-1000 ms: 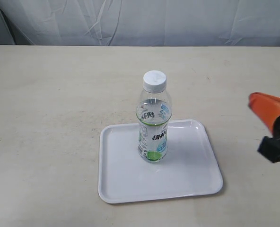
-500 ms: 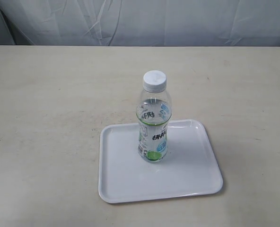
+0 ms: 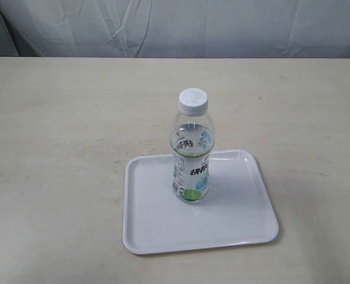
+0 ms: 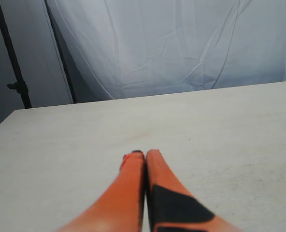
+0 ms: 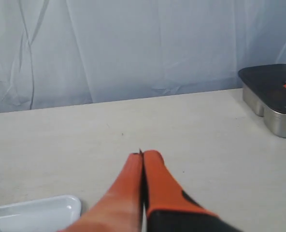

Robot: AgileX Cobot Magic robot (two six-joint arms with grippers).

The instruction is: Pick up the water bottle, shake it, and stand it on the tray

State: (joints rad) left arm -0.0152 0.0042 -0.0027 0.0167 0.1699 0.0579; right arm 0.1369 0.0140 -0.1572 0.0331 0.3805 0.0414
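Observation:
The water bottle, clear with a white cap and a white-green label, stands upright on the white tray near the table's front middle. Neither gripper appears in the exterior view. In the left wrist view my left gripper is shut, its orange fingers pressed together above bare tabletop, with nothing between them. In the right wrist view my right gripper is also shut and empty; a corner of the tray shows beside it. The bottle is out of the left wrist view; only a sliver of it shows in the right one.
A metal container with a dark lid sits on the table in the right wrist view. A white curtain hangs behind the table's far edge. A black stand pole shows in the left wrist view.
My right gripper, seen at the exterior view's right edge one second ago, has withdrawn out of that view. The bottle and tray have not moved.

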